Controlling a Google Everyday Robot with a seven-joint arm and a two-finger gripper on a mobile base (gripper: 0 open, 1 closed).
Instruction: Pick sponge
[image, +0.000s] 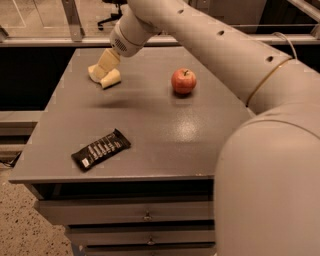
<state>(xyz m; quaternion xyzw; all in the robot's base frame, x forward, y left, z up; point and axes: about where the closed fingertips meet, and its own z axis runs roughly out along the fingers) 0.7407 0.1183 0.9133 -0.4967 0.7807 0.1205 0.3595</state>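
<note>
The sponge (113, 79) at the far left of the tabletop (165, 125) is partly covered by the tool (100, 71), placed in front of it, and whether the two are touching cannot be told. The tabletop's near right corner is hidden by the robot's arm (240, 65), which is itself cut off by the right and bottom edges. The print on the dark wrapped bar (101, 149) is too small to be read, and an office chair (111, 10) is cut off by the top edge.

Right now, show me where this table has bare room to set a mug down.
Widest bare patch: the middle of the table, between the apple and the snack bar. Crowded at the far left corner, where the gripper is at the sponge.
</note>
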